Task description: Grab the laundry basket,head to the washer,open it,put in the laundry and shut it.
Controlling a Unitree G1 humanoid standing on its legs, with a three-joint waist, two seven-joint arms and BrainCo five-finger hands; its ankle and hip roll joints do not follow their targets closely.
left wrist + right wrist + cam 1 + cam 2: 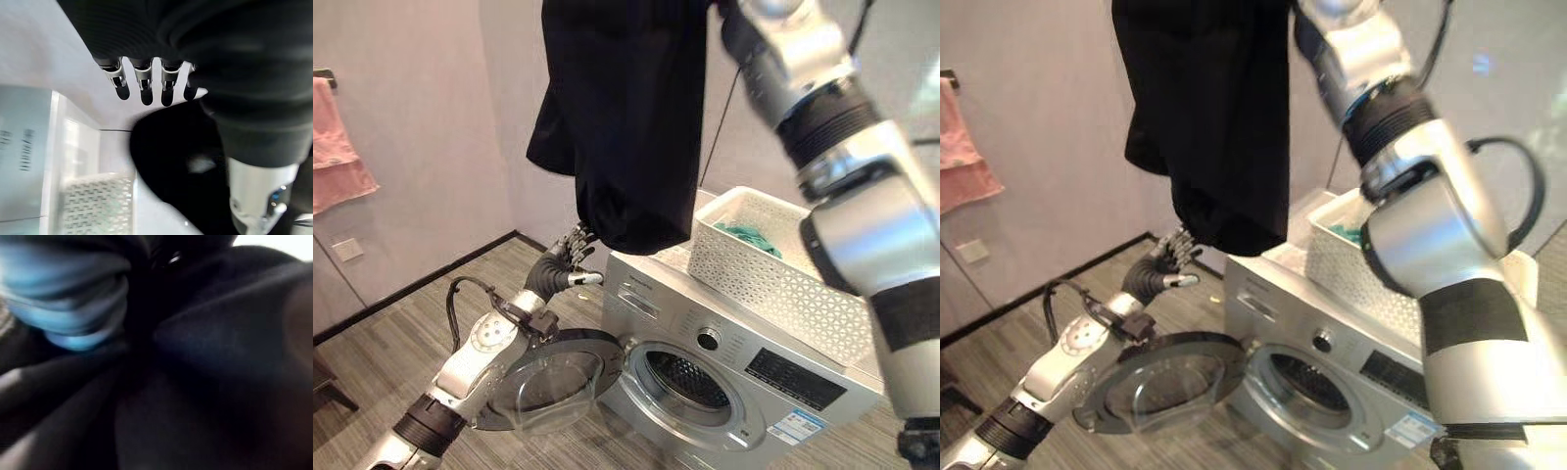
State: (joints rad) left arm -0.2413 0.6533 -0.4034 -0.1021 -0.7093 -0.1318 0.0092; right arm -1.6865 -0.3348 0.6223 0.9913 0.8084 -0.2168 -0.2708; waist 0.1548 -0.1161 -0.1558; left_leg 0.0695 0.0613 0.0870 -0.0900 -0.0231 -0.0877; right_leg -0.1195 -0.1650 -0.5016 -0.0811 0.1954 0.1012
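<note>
Silver-grey arms, dark ribbed wrist covers; left robot hand (570, 257) has silver, dark-tipped fingers.

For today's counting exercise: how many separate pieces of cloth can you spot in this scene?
3: a black garment hanging above the washer, a green cloth in the white basket on top, and a pink towel on the wall. More may lie hidden in the basket.

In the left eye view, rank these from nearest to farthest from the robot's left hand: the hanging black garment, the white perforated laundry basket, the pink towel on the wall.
From the left hand:
1. Black garment, hanging just above it, its lower end right by the fingers.
2. White perforated laundry basket, on top of the silver washing machine, toward the robot's right.
3. Pink towel, on the wall at the far left.
</note>
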